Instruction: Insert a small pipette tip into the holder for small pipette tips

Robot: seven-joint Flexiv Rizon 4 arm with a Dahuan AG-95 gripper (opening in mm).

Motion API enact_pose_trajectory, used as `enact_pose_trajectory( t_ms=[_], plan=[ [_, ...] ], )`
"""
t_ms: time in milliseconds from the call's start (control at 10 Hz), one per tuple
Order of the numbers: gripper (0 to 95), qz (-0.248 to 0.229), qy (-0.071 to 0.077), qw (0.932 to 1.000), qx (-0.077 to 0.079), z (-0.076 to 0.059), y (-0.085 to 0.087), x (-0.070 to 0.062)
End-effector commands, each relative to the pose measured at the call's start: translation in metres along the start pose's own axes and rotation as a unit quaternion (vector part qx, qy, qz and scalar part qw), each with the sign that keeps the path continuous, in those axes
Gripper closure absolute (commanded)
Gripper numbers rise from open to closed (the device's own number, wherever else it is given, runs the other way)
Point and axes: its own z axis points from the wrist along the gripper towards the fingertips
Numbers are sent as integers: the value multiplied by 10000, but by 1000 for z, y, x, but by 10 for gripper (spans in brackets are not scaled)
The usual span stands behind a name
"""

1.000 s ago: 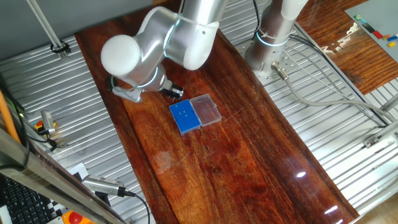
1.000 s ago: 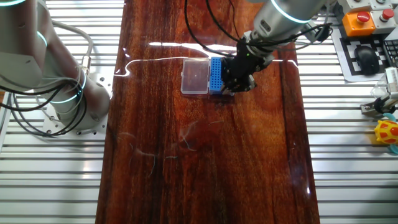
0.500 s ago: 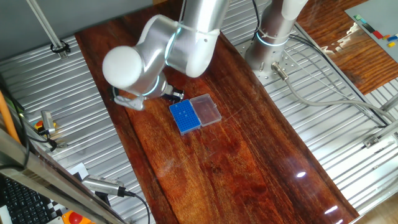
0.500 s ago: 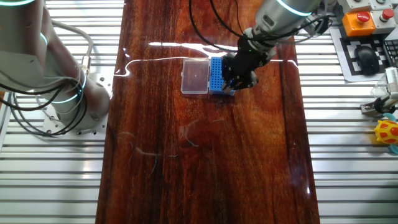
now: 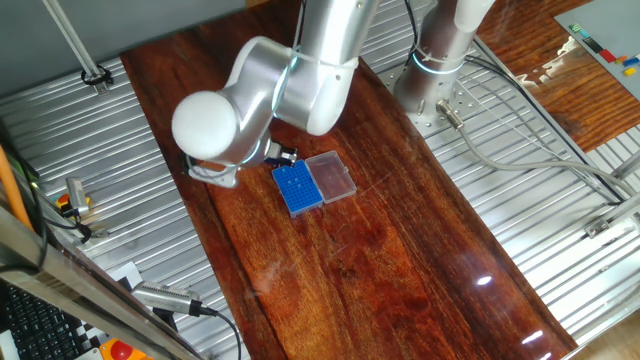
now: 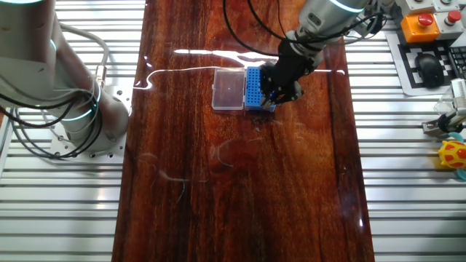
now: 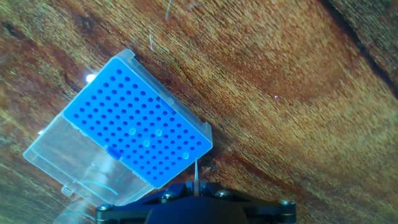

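Hand view, nearest: gripper (image 7: 196, 194) at bottom edge, fingers pinched narrow on thin pipette tip (image 7: 196, 177), point aimed forward. Tip just off near corner of blue holder (image 7: 137, 127), not yet in any hole. Few holes seem already filled, hard to confirm. Clear lid (image 7: 81, 162) hinged open alongside. Alignment and insertion left. Farther out: wooden table (image 7: 298, 93).

Blue holder (image 7: 138, 127) flat on table, clear lid (image 7: 81, 160) open alongside.
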Motion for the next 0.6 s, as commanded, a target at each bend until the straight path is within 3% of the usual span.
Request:
enact_pose_trajectory(
  t_ms=[100, 600],
  plan=[
    [950, -47, 79, 9999, 71, 1, 0, -1],
    [950, -154, 194, 9996, 152, 4, -1, -4]
  ],
)
